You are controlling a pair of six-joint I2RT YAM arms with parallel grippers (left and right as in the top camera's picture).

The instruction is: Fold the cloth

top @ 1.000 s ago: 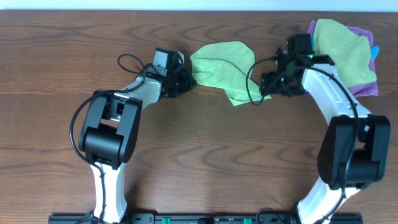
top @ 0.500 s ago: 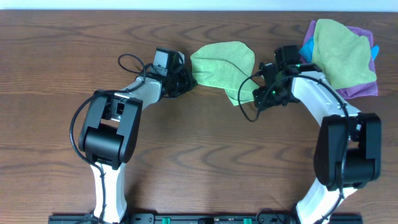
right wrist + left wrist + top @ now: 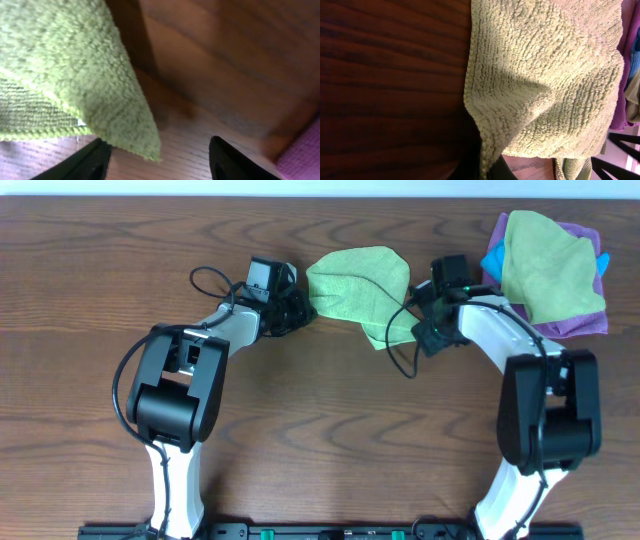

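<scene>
The lime-green cloth (image 3: 358, 288) lies bunched at the back middle of the wooden table. My left gripper (image 3: 302, 310) is at its left edge, shut on a pinched fold of the cloth (image 3: 545, 85) that rises from my left gripper (image 3: 487, 172) at the bottom of the left wrist view. My right gripper (image 3: 424, 332) is at the cloth's lower right corner. In the right wrist view my right gripper (image 3: 160, 165) is open, its dark fingers (image 3: 90, 162) standing apart. A corner of the cloth (image 3: 70, 75) hangs between them, not pinched. A small white tag (image 3: 80, 122) shows at its edge.
A duller yellow-green cloth (image 3: 550, 260) lies on a purple cloth (image 3: 585, 322) at the back right, with something blue (image 3: 492, 258) poking out beside my right arm. A black cable (image 3: 402, 340) loops from the right wrist over the cloth's corner.
My right gripper has come down to the cloth's lower right corner and its jaws have narrowed. The left gripper has stayed shut on the cloth's left edge.
</scene>
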